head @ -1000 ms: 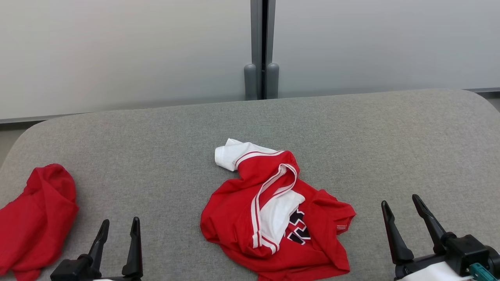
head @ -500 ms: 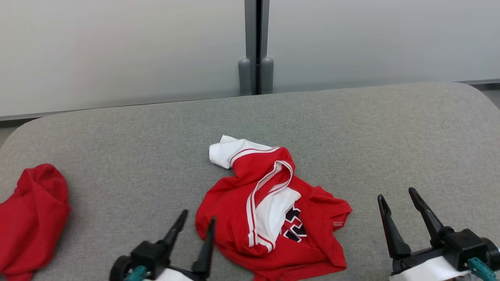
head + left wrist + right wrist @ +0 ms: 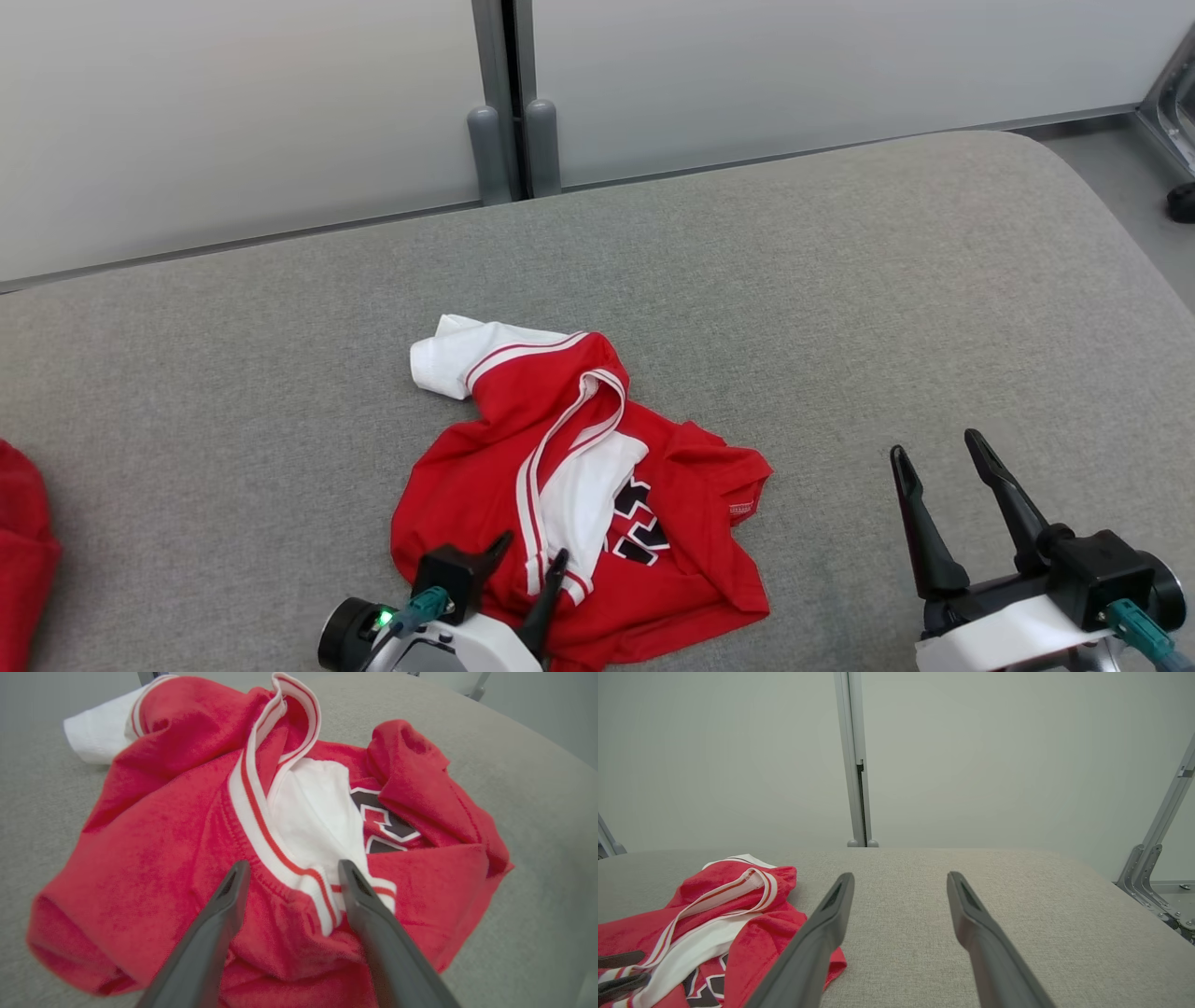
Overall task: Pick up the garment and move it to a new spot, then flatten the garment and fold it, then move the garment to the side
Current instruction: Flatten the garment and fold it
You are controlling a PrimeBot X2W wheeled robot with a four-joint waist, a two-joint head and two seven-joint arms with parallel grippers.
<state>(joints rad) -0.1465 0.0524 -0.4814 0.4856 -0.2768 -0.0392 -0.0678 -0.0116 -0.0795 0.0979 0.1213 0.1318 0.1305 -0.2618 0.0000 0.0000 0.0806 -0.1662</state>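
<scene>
Left claw (image 3: 532, 549) (image 3: 293, 865): swung in from bare bench (image 3: 840, 280) to the garment's (image 3: 467, 476) (image 3: 163, 826) near edge; fingers spread either side of its striped band (image 3: 254, 821), nothing pinched.
Right claw (image 3: 935, 446) (image 3: 901, 876): spread, over bare bench, well right of the garment.
Garment: crumpled red-and-white jersey, mid-bench.
Red cloth (image 3: 23, 541): at the head view's left edge, well apart from the garment.
</scene>
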